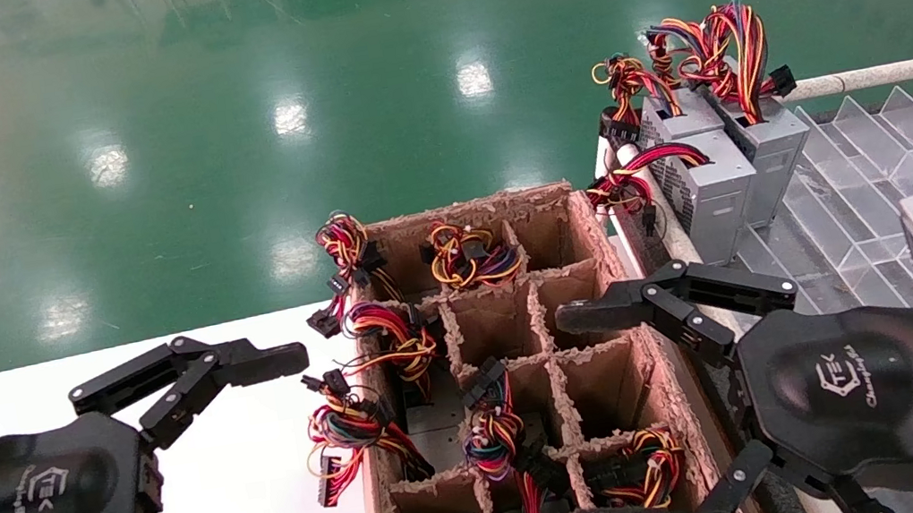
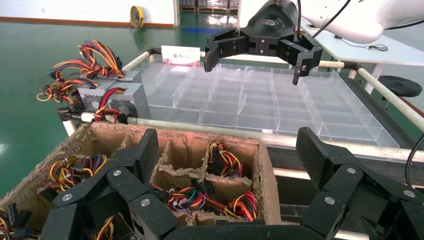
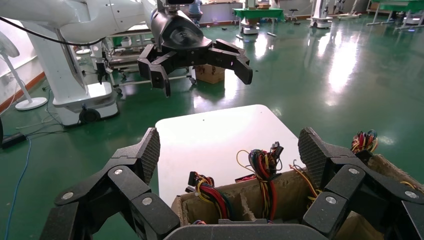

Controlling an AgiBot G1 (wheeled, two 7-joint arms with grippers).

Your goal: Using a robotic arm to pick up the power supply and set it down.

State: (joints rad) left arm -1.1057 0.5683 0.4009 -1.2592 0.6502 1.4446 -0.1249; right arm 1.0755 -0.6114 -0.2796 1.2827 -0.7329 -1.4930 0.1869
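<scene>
Splayed wide and holding nothing: right gripper (image 1: 577,424), above the right-hand rim of the cardboard box (image 1: 568,213). Likewise released and empty: left gripper (image 1: 313,450), over the seam between the white table (image 1: 230,498) and that box.

From the head view: power supply (image 1: 765,142) standing on end at the far corner of the clear tray (image 1: 860,169), well apart from both claws, its loose wire loop (image 1: 724,44) rising above it and a second grey unit (image 1: 709,191) pressed against its side. Looks like the reach has not begun. Best done with the right arm, being nearer: come in from above, keep the fingers spread until they straddle the metal case, close on the case and not on the wires, and take care not to drag the neighbour along. Lift straight up so that the loop does not snag.

From the left wrist view: shows the tray's many clear compartments and the right gripper (image 2: 255,62) hanging above them from the front, neither fully readable from the head. Shows the grey units only from the side, overlapping, so cannot tell which is which.

From the right wrist view: gives no sight of the power supply at all. Shows instead the left gripper (image 3: 200,70), open and high above the white table, plus wire bundles poking from the box's near cells.
</scene>
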